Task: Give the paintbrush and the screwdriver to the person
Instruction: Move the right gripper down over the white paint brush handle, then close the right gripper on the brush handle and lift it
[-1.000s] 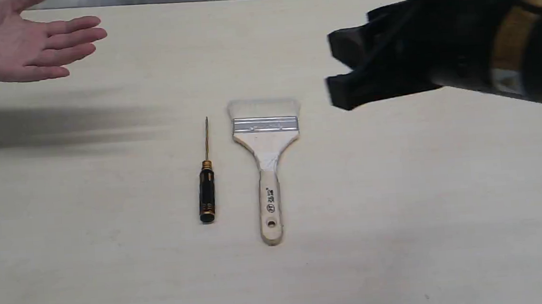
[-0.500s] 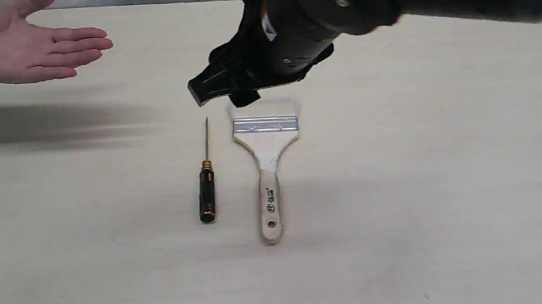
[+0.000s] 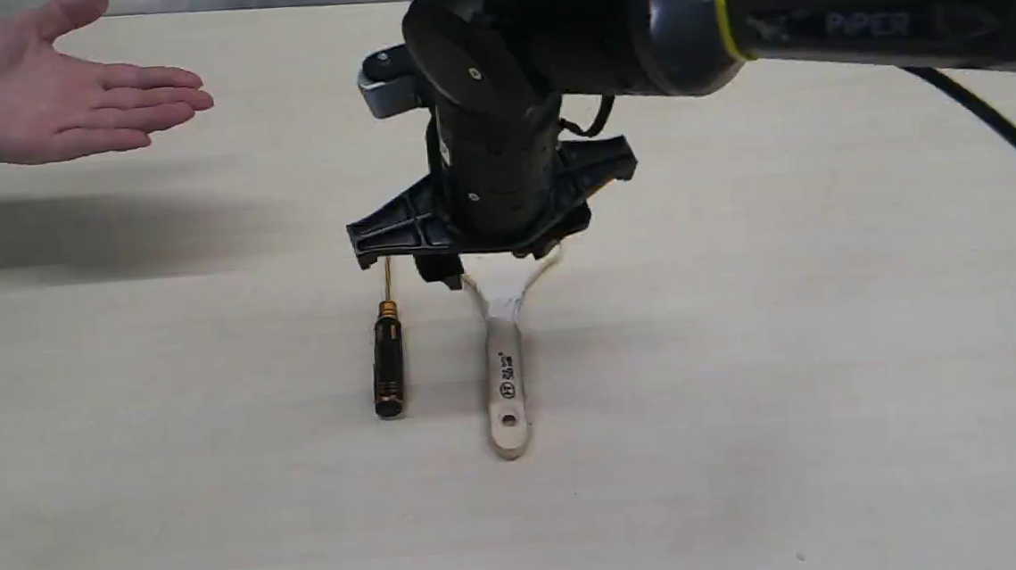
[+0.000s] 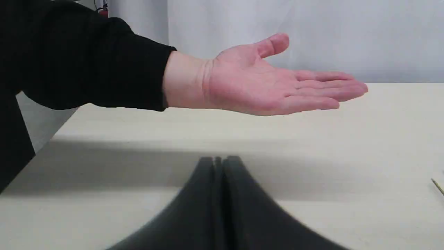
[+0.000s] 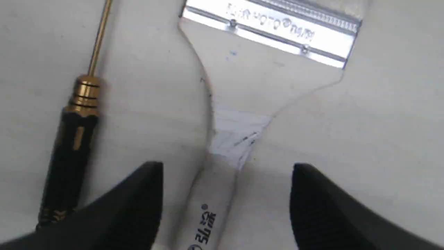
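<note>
It looks like a robotics lab bench: pale tabletop, plain white backdrop, robot arm overhead.

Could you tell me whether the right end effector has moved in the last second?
Yes. In the exterior view, the right end effector swung leftward and down; it now hangs open over the unmoved paintbrush.

A big pale table fills the scene. A dark shadow lies on its far left side. A white wall stands behind it.
</note>
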### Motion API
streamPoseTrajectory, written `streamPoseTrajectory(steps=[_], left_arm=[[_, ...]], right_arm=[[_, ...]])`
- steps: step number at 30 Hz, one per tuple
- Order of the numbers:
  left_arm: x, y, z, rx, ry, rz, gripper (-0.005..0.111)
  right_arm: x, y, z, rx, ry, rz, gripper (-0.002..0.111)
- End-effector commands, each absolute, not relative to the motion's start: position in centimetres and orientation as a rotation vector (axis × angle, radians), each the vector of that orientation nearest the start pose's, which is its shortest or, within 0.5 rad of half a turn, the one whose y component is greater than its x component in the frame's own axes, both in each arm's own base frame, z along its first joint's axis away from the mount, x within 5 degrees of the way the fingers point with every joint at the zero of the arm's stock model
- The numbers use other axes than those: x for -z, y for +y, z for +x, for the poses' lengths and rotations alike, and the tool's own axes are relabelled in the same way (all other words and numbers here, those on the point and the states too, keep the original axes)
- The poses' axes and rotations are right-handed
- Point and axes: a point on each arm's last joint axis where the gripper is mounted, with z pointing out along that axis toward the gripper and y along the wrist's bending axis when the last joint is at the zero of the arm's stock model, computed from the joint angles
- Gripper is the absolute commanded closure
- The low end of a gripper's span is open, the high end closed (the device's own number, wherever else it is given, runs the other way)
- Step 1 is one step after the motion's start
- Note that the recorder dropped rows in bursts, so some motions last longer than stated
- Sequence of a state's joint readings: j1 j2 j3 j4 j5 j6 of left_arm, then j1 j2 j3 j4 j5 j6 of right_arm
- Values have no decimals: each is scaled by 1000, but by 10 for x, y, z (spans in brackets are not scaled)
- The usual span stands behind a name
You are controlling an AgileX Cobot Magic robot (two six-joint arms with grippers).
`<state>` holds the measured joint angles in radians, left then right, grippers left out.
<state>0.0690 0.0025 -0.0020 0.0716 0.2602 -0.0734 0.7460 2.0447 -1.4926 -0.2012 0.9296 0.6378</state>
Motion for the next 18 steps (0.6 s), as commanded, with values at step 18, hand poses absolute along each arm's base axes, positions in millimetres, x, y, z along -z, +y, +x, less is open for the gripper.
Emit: streamPoseTrajectory(steps=[18], left_arm=[[-191, 5, 55, -57, 1731, -74, 107]], right_arm=[[-109, 275, 325, 50, 2970, -215, 53]])
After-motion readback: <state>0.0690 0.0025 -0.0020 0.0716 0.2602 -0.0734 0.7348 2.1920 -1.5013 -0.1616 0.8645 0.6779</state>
